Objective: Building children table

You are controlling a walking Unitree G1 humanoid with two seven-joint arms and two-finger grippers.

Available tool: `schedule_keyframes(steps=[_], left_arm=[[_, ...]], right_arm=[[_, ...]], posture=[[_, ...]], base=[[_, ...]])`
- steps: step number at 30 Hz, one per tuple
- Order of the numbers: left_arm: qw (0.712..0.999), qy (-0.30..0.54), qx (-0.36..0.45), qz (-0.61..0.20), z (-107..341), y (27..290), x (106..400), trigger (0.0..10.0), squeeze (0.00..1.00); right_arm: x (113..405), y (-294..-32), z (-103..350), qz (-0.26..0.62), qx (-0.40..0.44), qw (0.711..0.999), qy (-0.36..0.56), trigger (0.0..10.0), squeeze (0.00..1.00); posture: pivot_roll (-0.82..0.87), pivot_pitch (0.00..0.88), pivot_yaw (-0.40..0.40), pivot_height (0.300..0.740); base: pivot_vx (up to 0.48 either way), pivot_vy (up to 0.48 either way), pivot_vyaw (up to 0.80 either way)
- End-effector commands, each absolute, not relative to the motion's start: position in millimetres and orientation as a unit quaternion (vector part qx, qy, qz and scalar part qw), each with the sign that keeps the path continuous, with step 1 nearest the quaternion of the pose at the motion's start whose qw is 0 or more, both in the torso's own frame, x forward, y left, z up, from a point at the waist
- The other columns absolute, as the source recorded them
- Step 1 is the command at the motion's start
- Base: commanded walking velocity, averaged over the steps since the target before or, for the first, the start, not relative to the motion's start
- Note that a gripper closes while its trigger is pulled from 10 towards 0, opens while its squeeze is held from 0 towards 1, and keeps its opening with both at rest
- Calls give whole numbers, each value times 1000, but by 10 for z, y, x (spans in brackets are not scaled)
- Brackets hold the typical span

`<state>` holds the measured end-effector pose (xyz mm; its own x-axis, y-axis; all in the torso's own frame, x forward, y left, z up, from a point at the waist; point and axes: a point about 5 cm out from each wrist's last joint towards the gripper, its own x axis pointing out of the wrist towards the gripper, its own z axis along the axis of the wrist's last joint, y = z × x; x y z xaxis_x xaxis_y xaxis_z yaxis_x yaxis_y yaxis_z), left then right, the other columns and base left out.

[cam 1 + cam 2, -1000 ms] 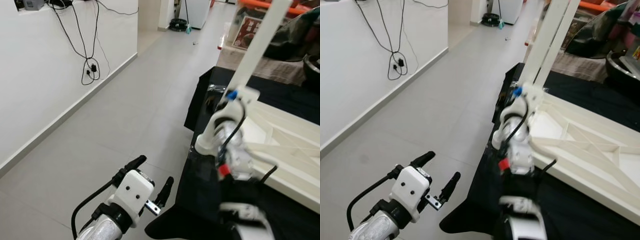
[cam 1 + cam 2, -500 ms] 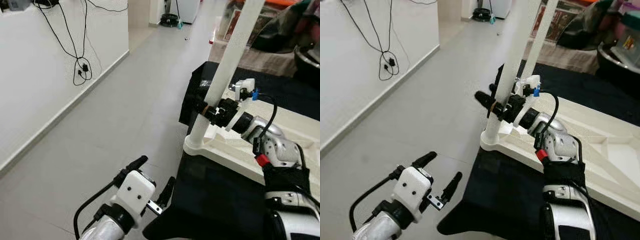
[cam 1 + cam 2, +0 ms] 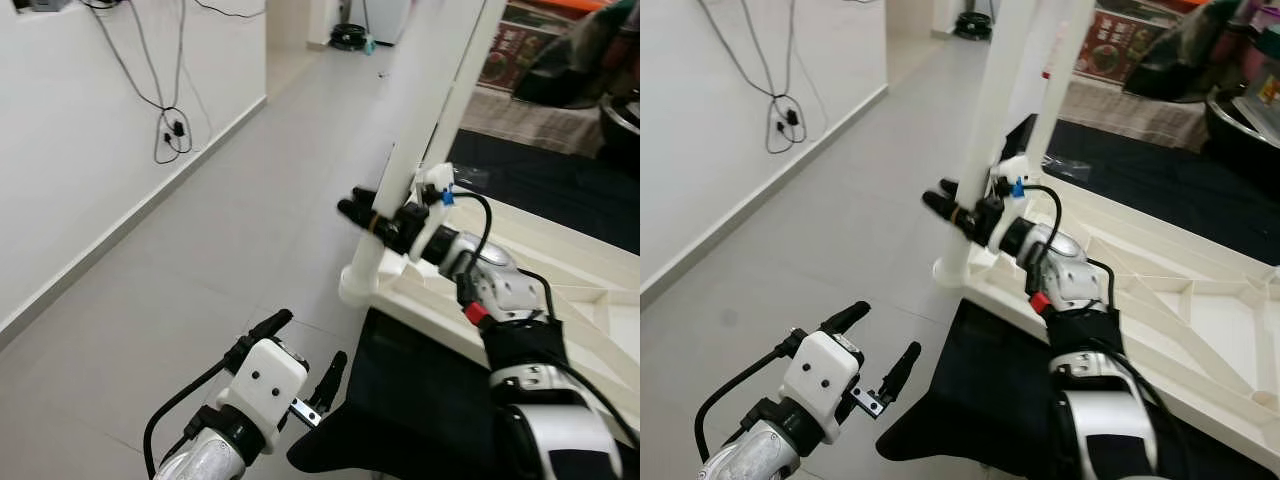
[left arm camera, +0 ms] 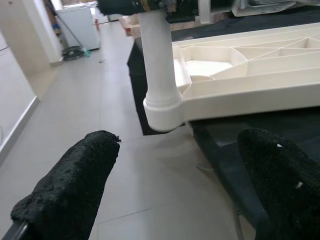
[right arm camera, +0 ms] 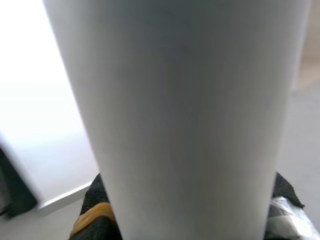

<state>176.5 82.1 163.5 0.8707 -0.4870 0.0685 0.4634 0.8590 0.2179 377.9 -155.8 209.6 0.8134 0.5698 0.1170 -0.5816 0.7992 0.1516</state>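
A cream ribbed table top [image 3: 1185, 300] lies upside down on a black cloth [image 3: 420, 400]. At its near left corner a white leg [image 3: 415, 140] stands upright, and a second leg [image 3: 1058, 70] rises behind it. My right gripper [image 3: 962, 212] is shut on the near leg a little above its base, and the wrist view looks straight at the leg [image 5: 190, 100]. Low at the left, over the floor, my left gripper [image 3: 303, 350] is open and holds nothing. Its wrist view faces the leg's base [image 4: 161, 107] and the table top's edge [image 4: 250, 87].
Grey tiled floor [image 3: 230, 230] stretches left of the cloth. A white wall with hanging cables [image 3: 170, 130] runs along the left. Boxes and dark clutter [image 3: 1130, 65] stand behind the table top, and a white appliance [image 4: 80, 25] stands at the far end.
My right arm, a blur beside the leg a second ago, now grips it low. The leg and table corner have edged left past the cloth's rim. The left gripper holds its place.
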Motion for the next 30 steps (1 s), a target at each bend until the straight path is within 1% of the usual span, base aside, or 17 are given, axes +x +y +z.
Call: schedule_keyframes(steps=[1,2,3,4,5,8,9,14,15,19,20,21,22,24,26,27,30], left_arm=[[961,-60,99,-251,1621,806,1752,10000,0],[961,-60,99,-252,1618,807,1750,10000,0],[961,-60,99,-252,1618,807,1750,10000,0],[961,-60,98,-252,1613,804,1753,10000,0],[961,-60,98,-252,1613,804,1753,10000,0],[960,-60,99,-253,1612,800,1762,10000,0],[960,-60,99,-255,1610,794,1763,10000,0],[960,-61,99,-254,1612,794,1765,10000,0],[960,-61,98,-254,1613,796,1765,10000,0],[961,-61,98,-253,1615,797,1767,10000,0],[960,-61,97,-254,1614,792,1769,10000,0],[960,-61,97,-254,1614,791,1769,10000,0],[960,-61,96,-254,1613,790,1771,10000,0],[961,-60,96,-254,1611,789,1771,10000,0],[960,-60,95,-254,1611,785,1775,10000,0],[960,-60,95,-254,1611,785,1775,10000,0],[961,-61,95,-254,1610,784,1779,10000,0]], right_arm=[[3819,-1805,2076,105,130,985,-37,0,0],[3793,-1872,2069,37,133,990,-41,0,0],[3793,-1872,2069,37,133,990,-41,0,0],[3659,-1944,2035,-79,82,992,-43,0,0],[3659,-1944,2035,-79,82,992,-43,0,0],[3548,-1953,2031,-150,53,986,-41,0,0],[3441,-1930,1991,-213,61,975,-28,0,0],[3360,-1752,1887,-247,86,965,-4,0,0],[3384,-1675,1873,-223,101,970,-4,3176,0],[3421,-1545,1861,-203,126,971,-4,3176,0],[3471,-1477,1939,-143,140,979,-28,10000,1000],[3483,-1458,1962,-126,144,981,-35,10000,1000],[3546,-1521,2040,-98,129,985,-57,10000,0],[3584,-1579,2092,-84,117,987,-70,10000,0],[3672,-1645,2185,-1,128,989,-78,10000,0],[3672,-1645,2185,-1,128,989,-78,10000,0],[3707,-1695,2311,124,112,982,-88,10000,0]], posture=[[140,44,-124,740],[135,42,-122,740],[135,42,-122,740],[132,41,-119,740],[132,41,-119,740],[131,43,-118,740],[131,40,-118,740],[133,45,-118,740],[135,45,-121,740],[132,46,-116,740],[130,48,-116,740],[130,48,-116,740],[123,48,-117,740],[122,48,-117,740],[123,50,-117,740],[123,50,-117,740],[122,49,-119,740]], base=[[0,0,0],[0,0,0],[0,0,0],[0,0,0],[0,0,0],[0,0,0],[0,0,0],[0,0,0],[0,0,0],[0,0,0],[0,0,0],[0,0,0],[0,0,0],[0,0,0],[0,0,0],[0,0,0],[0,0,0]])
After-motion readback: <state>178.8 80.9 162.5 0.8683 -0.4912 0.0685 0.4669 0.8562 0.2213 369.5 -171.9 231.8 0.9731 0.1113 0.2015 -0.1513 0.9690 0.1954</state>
